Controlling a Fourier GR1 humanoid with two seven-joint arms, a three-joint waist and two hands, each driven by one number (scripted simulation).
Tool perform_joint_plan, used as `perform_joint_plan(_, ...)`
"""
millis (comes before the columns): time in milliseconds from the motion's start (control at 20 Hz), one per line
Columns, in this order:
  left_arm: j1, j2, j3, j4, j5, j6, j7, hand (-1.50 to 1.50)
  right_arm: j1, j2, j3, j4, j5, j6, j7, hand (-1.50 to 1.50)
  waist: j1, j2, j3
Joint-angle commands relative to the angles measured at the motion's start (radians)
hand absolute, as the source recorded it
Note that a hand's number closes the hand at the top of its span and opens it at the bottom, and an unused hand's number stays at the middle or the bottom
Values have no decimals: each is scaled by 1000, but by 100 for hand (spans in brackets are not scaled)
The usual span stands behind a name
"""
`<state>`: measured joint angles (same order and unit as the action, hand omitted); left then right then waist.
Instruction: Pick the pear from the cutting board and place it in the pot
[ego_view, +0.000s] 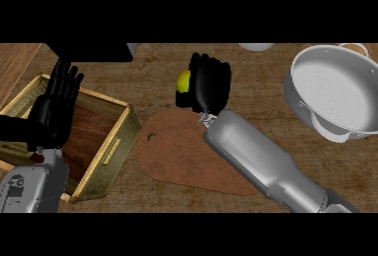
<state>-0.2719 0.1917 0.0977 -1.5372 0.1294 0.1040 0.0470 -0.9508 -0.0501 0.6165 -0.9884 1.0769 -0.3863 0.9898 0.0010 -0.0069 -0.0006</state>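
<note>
A yellow-green pear (182, 81) shows only as a sliver at the left edge of my right hand (207, 85), whose fingers curl round it just beyond the far end of the brown cutting board (181, 155). Whether the pear is lifted off the counter I cannot tell. The silver pot (336, 90) stands at the right with a pale inside and nothing showing in it. My left hand (57, 102) rests open with fingers up at the left, over the wooden crate.
A wooden crate (111, 150) with a dark floor sits at the left under my left hand. A black block (92, 51) lies at the top left, and a pale round thing (255, 46) is cut off at the top edge.
</note>
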Motion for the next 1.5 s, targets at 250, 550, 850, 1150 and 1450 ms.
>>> perform_joint_plan(250,45,16,22,-56,16,-9,16,0,93,-209,-143,-242,139,2,119,150,-20,-3,1)
perform_joint_plan(550,26,40,39,-34,34,-39,35,0,268,-398,-278,-381,4,91,-15,150,-22,2,1)
perform_joint_plan(850,12,-12,-3,-37,-15,7,19,0,382,-531,-443,-405,-127,65,-192,150,-10,6,1)
perform_joint_plan(1150,37,1,8,-67,-1,-15,30,0,498,-625,-605,-292,-286,-36,-473,150,-2,7,1)
perform_joint_plan(1450,27,-16,0,-46,-11,-16,12,0,413,-580,-678,59,-322,-136,-743,150,14,12,2)
